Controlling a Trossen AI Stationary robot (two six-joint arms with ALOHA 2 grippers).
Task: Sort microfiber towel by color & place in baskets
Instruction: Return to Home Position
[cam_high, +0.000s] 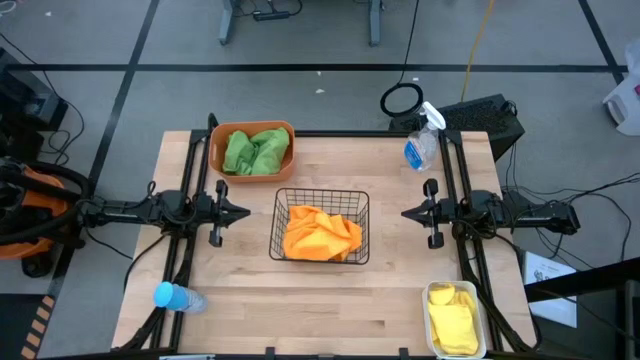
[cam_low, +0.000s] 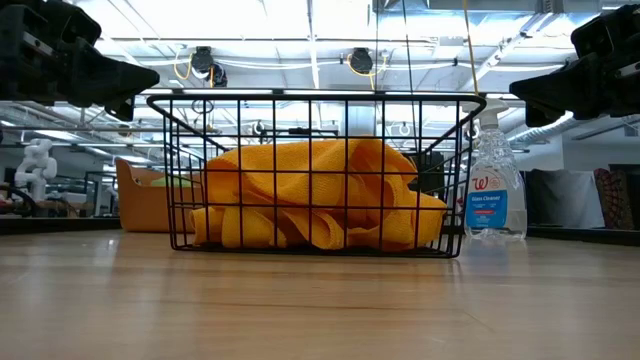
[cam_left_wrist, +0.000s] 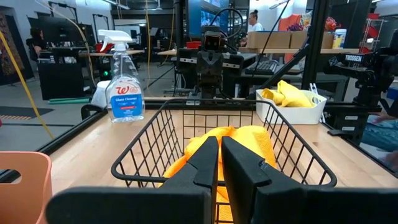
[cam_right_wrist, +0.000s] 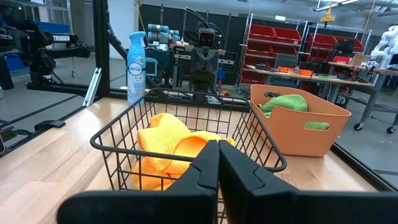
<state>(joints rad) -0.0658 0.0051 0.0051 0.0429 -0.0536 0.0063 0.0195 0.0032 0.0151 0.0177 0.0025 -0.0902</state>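
Orange towels (cam_high: 320, 235) lie bunched in the black wire basket (cam_high: 280, 225) at the table's middle. Green towels (cam_high: 255, 152) fill the orange tub (cam_high: 219, 160) at the far left. Yellow towels (cam_high: 452, 322) lie in the white bin (cam_high: 481, 325) at the near right corner. My left gripper (cam_high: 243, 212) hovers shut, level, left of the wire basket. My right gripper (cam_high: 408, 213) hovers shut, level, right of that basket. Neither holds anything.
A clear spray bottle (cam_high: 423, 143) stands at the far right of the table. A blue-capped bottle (cam_high: 177, 297) lies near the near left corner. Bare wood shows in front of the wire basket and between it and the bin.
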